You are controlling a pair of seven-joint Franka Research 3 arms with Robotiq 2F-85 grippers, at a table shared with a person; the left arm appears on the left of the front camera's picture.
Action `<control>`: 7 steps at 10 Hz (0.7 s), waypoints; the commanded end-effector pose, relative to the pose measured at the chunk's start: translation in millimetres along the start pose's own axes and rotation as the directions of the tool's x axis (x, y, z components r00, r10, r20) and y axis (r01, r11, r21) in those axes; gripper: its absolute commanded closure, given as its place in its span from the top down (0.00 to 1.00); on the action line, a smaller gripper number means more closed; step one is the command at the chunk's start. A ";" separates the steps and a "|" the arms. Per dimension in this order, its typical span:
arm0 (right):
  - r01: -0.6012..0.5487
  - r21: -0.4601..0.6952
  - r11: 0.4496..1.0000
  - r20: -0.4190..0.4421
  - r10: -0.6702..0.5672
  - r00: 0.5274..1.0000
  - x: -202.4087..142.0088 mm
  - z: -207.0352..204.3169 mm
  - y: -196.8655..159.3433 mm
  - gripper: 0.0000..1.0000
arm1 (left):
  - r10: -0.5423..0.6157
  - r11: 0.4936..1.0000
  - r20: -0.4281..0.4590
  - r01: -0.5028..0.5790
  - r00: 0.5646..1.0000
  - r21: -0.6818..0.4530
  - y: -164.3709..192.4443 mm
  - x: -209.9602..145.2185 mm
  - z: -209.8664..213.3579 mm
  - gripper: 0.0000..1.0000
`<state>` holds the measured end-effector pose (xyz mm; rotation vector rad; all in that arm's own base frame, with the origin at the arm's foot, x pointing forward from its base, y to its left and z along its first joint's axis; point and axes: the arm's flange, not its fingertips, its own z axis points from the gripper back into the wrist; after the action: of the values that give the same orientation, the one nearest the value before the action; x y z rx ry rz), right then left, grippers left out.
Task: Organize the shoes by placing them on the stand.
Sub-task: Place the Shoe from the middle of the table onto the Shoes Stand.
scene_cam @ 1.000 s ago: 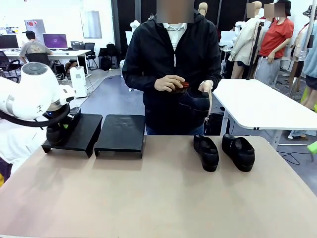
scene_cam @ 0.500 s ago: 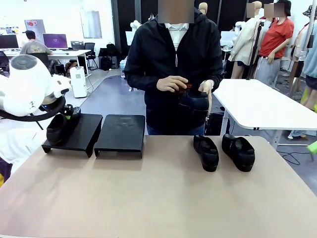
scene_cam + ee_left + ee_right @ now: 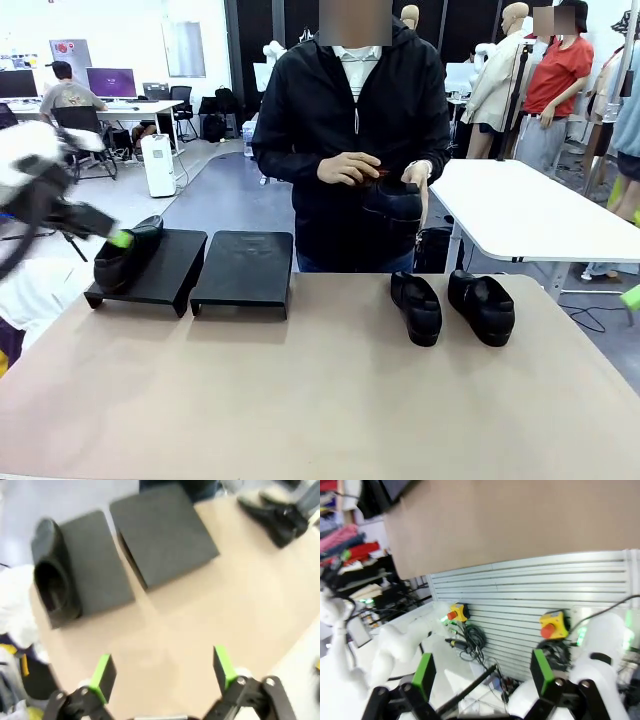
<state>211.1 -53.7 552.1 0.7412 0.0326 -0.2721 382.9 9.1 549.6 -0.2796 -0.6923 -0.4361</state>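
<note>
The left gripper (image 3: 162,672) and right gripper (image 3: 482,675) gape wide, empty; one glossy black leather shoe (image 3: 54,587) rests on the flat black stand (image 3: 97,562).

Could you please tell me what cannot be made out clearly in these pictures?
Front view: the left pincer is smeared by blur; its jaws are unreadable there.
Front view: the held shoe is partly covered by the person's hand.
Left wrist view: the two table shoes are blurred, their details lost.
</note>
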 end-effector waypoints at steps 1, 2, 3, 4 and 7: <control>-0.022 -0.015 1.000 -0.001 0.022 1.000 0.2 5.0 -3.6 1.00 | 0.121 0.993 -0.008 -0.121 0.993 -0.009 60.0 -33.5 57.0 1.00; -0.022 -0.015 1.000 -0.001 0.022 1.000 0.2 5.0 -3.6 1.00 | 0.162 0.984 -0.033 -0.164 0.986 -0.072 85.3 -54.3 63.8 1.00; -0.022 -0.015 1.000 -0.001 0.022 1.000 0.2 5.0 -3.6 1.00 | 0.206 0.973 -0.047 -0.210 0.977 -0.101 111.1 -70.0 67.9 1.00; -0.022 -0.015 1.000 -0.001 0.022 1.000 0.2 5.0 -3.6 1.00 | 0.261 0.947 -0.045 -0.264 0.964 -0.184 134.3 -80.9 68.6 1.00; -0.022 -0.015 1.000 -0.001 0.022 1.000 0.2 5.0 -3.6 1.00 | 0.280 0.947 -0.037 -0.282 0.959 -0.153 135.7 -104.9 77.0 1.00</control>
<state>211.0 -53.9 552.1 0.7411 0.0322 -0.2730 348.9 197.3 508.9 -0.5751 -0.5902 -0.1939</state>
